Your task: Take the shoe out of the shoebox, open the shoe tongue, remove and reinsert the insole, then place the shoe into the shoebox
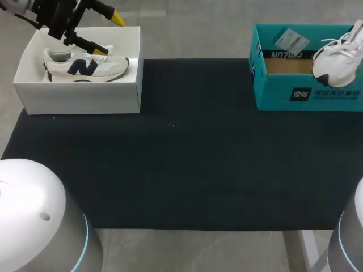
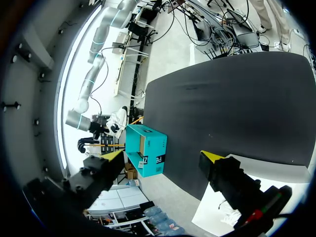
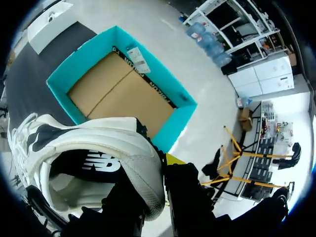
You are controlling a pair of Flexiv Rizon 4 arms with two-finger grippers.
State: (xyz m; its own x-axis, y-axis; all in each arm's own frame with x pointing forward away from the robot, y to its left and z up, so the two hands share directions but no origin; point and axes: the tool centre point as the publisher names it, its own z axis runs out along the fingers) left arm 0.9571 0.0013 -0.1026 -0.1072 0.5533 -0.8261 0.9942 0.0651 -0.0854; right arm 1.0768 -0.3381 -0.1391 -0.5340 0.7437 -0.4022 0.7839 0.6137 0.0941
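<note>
The right arm comes in at the counter's far right corner, with only the load at its end showing in the head view. In the right wrist view, the right gripper (image 3: 157,170) is clamped on the heel of a white sneaker (image 3: 94,143). One dark finger stands outside the heel collar with its yellow tip showing. The other seems to sit inside the shoe, though the heel hides its tip. The sneaker hangs tilted, toe lower than the heel, over the right end of the open teal shoebox (image 3: 158,79), whose brown cardboard floor lies bare beneath it.

The left arm reaches in from the far left corner and angles down over a white shoebox (image 1: 79,96). That box stands at the back left edge of the black counter (image 1: 181,170). The left gripper (image 1: 108,34) has its fingers spread wide and holds nothing. One yellow tip sits well above a cream sneaker with a navy letter (image 1: 85,67), and the other is raised past the box's back wall. That sneaker sits upright inside the white box.
</note>
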